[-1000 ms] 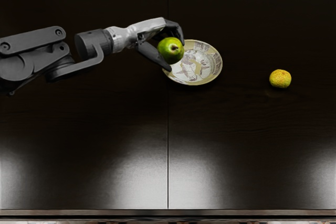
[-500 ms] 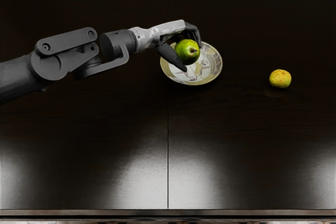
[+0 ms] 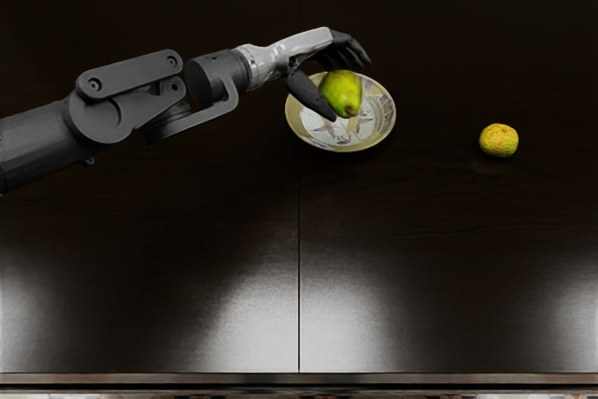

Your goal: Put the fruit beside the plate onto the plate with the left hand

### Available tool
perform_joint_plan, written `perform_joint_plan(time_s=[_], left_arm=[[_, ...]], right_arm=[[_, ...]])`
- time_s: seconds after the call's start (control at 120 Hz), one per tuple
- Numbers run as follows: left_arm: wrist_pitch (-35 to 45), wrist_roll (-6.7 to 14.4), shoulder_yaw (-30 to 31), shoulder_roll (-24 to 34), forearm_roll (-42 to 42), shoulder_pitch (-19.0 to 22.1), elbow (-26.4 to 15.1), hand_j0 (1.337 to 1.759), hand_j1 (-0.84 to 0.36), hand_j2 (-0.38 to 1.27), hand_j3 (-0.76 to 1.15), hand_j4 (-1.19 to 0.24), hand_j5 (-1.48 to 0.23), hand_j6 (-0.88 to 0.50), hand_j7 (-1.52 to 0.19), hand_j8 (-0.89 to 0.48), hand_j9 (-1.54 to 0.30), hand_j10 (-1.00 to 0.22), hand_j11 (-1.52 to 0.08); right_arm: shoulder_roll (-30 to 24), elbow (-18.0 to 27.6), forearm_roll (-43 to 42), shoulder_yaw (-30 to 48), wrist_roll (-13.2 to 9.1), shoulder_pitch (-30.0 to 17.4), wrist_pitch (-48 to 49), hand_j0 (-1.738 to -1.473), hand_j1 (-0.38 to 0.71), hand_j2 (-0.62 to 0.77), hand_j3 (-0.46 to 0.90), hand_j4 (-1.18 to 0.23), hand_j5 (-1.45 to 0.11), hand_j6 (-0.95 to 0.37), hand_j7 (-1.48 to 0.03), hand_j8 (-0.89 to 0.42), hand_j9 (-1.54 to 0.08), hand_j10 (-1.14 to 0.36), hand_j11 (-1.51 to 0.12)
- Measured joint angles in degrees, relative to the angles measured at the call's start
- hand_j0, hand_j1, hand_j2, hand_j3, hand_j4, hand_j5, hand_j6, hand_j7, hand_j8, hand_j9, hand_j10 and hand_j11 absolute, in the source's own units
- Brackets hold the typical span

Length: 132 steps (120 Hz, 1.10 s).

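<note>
A green pear [image 3: 342,93] lies in the patterned plate [image 3: 379,121] at the back middle of the dark table. My left hand [image 3: 336,70] reaches in from the left and hovers over the plate's left side. Its fingers [image 3: 355,47] are lifted off the pear's top and spread, while the thumb [image 3: 308,96] still stands close against the pear's left side. The hand is open. The right arm is out of view.
A small orange fruit [image 3: 498,139] sits alone on the table to the right of the plate. The left forearm [image 3: 140,100] stretches across the back left of the table. A seam [image 3: 299,259] runs down the table's middle.
The left hand carried the pear to the right from the plate's left rim to over the plate. Its fingers have lifted off, and the pear now rests in the plate.
</note>
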Motion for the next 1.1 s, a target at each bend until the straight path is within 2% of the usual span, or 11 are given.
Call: perform_joint_plan(time_s=[0.25,0.358,0.517,0.65,0.717,0.775,0.933,1.1], left_arm=[[0.2,0.0,-0.1,0.0,-1.0,0.2,-0.2,1.657,0.02,0.06,0.00,-0.29,-0.40,-0.28,-0.40,-0.28,-0.40,-0.31,-0.40],[-0.1,0.0,-0.1,0.8,-3.1,0.4,-1.5,1.658,0.13,0.04,0.00,-0.19,-0.26,-0.19,-0.26,-0.19,-0.26,-0.20,-0.26],[-6.0,0.1,-0.2,10.0,-7.6,0.6,-9.6,1.658,0.25,0.02,0.00,-0.09,-0.12,-0.09,-0.12,-0.09,-0.12,-0.09,-0.12],[-13.7,1.2,-0.1,20.3,-11.5,1.7,-20.2,1.658,0.30,0.01,0.00,-0.05,-0.06,-0.05,-0.06,-0.05,-0.06,-0.05,-0.06],[-19.8,1.5,-0.1,24.5,-14.4,1.7,-24.0,1.658,0.31,0.01,0.00,-0.03,-0.05,-0.03,-0.05,-0.03,-0.05,-0.04,-0.05],[-25.0,3.1,-0.1,27.7,-18.6,1.8,-26.2,1.658,0.32,0.01,0.00,-0.03,-0.03,-0.03,-0.03,-0.03,-0.03,-0.03,-0.03],[-30.3,10.4,-0.1,35.2,-25.8,2.8,-30.2,1.658,0.34,0.00,0.00,-0.01,-0.02,-0.01,-0.02,-0.01,-0.02,-0.01,-0.02],[-31.5,13.6,-0.1,38.2,-28.5,5.6,-31.4,1.658,0.34,0.00,0.00,-0.01,-0.01,-0.01,-0.01,-0.01,-0.01,-0.01,-0.01]], right_arm=[[0.0,0.0,0.0,0.0,0.0,0.0,0.0,-1.658,-0.31,-0.01,0.00,-0.03,-0.04,-0.03,-0.04,-0.03,-0.04,-0.03,-0.04],[0.0,0.0,0.0,0.0,0.0,0.0,0.0,-1.658,-0.31,-0.01,0.00,-0.03,-0.04,-0.03,-0.04,-0.03,-0.04,-0.03,-0.04],[0.0,0.0,0.0,0.0,0.0,0.0,0.0,-1.658,-0.31,-0.01,0.00,-0.03,-0.04,-0.03,-0.04,-0.03,-0.04,-0.03,-0.04],[0.0,0.0,0.0,0.0,0.0,0.0,0.0,-1.658,-0.31,-0.01,0.00,-0.03,-0.04,-0.03,-0.04,-0.03,-0.04,-0.03,-0.04],[0.0,0.0,0.0,0.0,0.0,0.0,0.0,-1.658,-0.31,-0.01,0.00,-0.03,-0.04,-0.03,-0.04,-0.03,-0.04,-0.03,-0.04],[0.0,0.0,0.0,0.0,0.0,0.0,0.0,-1.658,-0.31,-0.01,0.00,-0.03,-0.04,-0.03,-0.04,-0.03,-0.04,-0.03,-0.04],[0.0,0.0,0.0,0.0,0.0,0.0,0.0,-1.658,-0.31,-0.01,0.00,-0.03,-0.04,-0.03,-0.04,-0.03,-0.04,-0.03,-0.04],[0.0,0.0,0.0,0.0,0.0,0.0,0.0,-1.658,-0.31,-0.01,0.00,-0.03,-0.04,-0.03,-0.04,-0.03,-0.04,-0.03,-0.04]])
